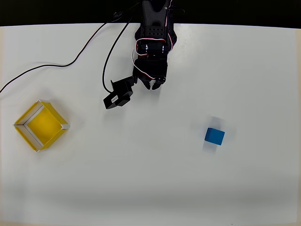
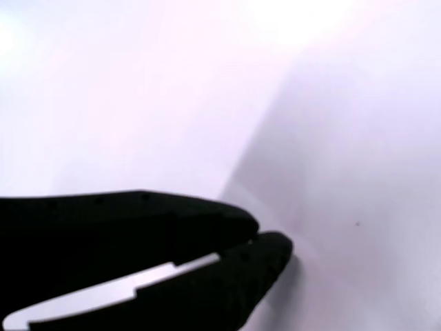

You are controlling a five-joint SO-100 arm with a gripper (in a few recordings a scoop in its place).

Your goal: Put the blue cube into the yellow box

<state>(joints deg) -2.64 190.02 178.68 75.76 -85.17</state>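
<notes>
From above, we start on the left, where the yellow box sits on the white table; it is turned like a diamond, its open top faces up, and we see nothing inside it. A thin black cable snakes over the table from the left edge up toward the arm. Next comes the black arm, reaching down from the top edge in the middle; a small black block, maybe the camera, sticks out to its left. The gripper is at the tip of the arm, low by the table. In the wrist view the gripper has its two black tips touching, so it is closed and grips nothing; only bare white table lies past it. Far over on the right we find the blue cube, sitting flat on the table, well apart from the gripper and the box.
</notes>
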